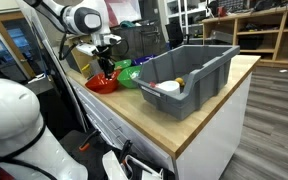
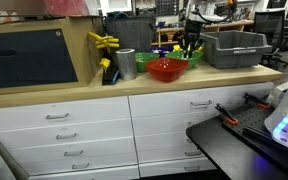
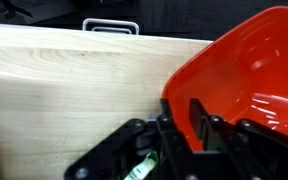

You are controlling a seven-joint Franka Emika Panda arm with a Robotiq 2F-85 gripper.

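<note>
A red bowl (image 1: pixel 101 84) sits on the wooden counter, and it also shows in an exterior view (image 2: pixel 165 69) and fills the right of the wrist view (image 3: pixel 252 70). My gripper (image 1: pixel 106 66) comes down on the bowl's rim. In the wrist view the gripper (image 3: pixel 184 125) has one finger inside the bowl and one outside, partly open at the rim. A green bowl (image 1: pixel 130 75) lies right beside the red one, toward the grey bin; it also shows in an exterior view (image 2: pixel 191 60).
A large grey plastic bin (image 1: pixel 189 72) with small items inside stands on the counter (image 1: pixel 199 115) past the bowls. A metal cup (image 2: pixel 125 63) and a yellow clamp-like tool (image 2: pixel 104 45) stand on the other side. Drawers (image 2: pixel 74 125) run below.
</note>
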